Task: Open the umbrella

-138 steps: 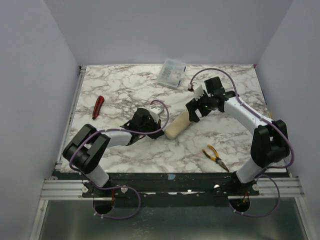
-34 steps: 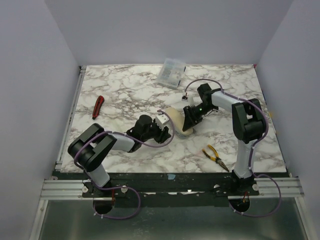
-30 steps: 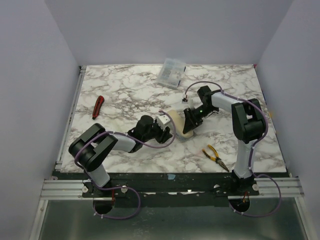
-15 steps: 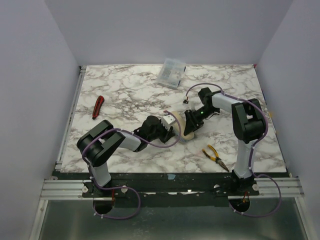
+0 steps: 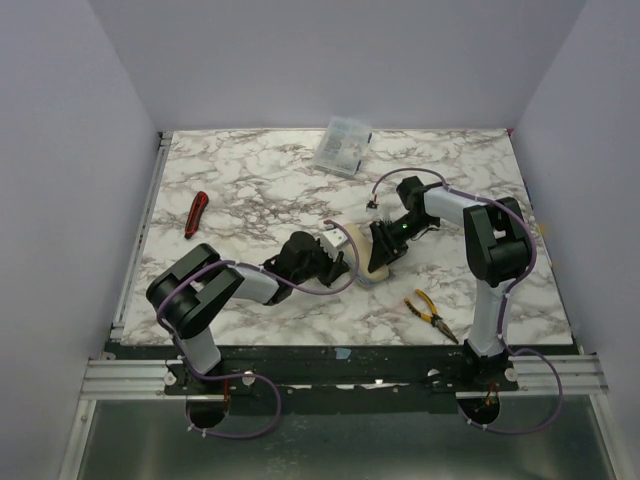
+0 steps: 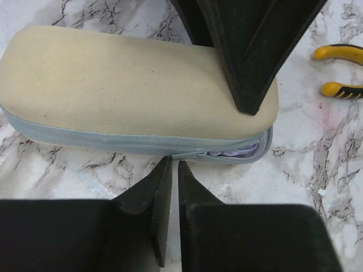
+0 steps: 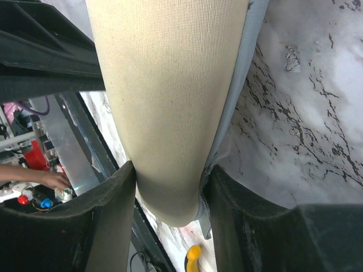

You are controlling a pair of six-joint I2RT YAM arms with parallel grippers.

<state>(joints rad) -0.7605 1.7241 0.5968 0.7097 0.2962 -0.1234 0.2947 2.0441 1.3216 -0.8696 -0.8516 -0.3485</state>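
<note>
The left gripper (image 6: pixel 170 164) has its fingers pressed almost together, with only a thin slit between them. Their tips sit right at the pale blue zip seam that runs along the near side of the umbrella (image 6: pixel 125 90). The left wrist view does not settle whether the zip pull is nipped between them. The umbrella lies on its side directly ahead of these fingertips, a cream padded oblong. Its long axis runs across the gripper from left to right. Just right of the fingertips the seam gapes a little, and lavender fabric shows in the gap.

On the far side of the umbrella from the left gripper, one black finger (image 6: pixel 249 51) of the right arm comes down over the umbrella's right end. The right gripper (image 7: pixel 167 170) pinches the umbrella across its width, one finger tight against each long side, and the rounded end pokes out between them. The zip seam runs beside its right-hand finger.

Farther off, ahead and to the right of the left gripper, the yellow-handled pliers (image 6: pixel 340 52) lie on the marble table (image 5: pixel 250 180), apart from the umbrella. Well beyond both grippers, near the back wall, sits a clear plastic box (image 5: pixel 342 145). Far to the left of the left gripper lies a red-handled tool (image 5: pixel 195 213).
</note>
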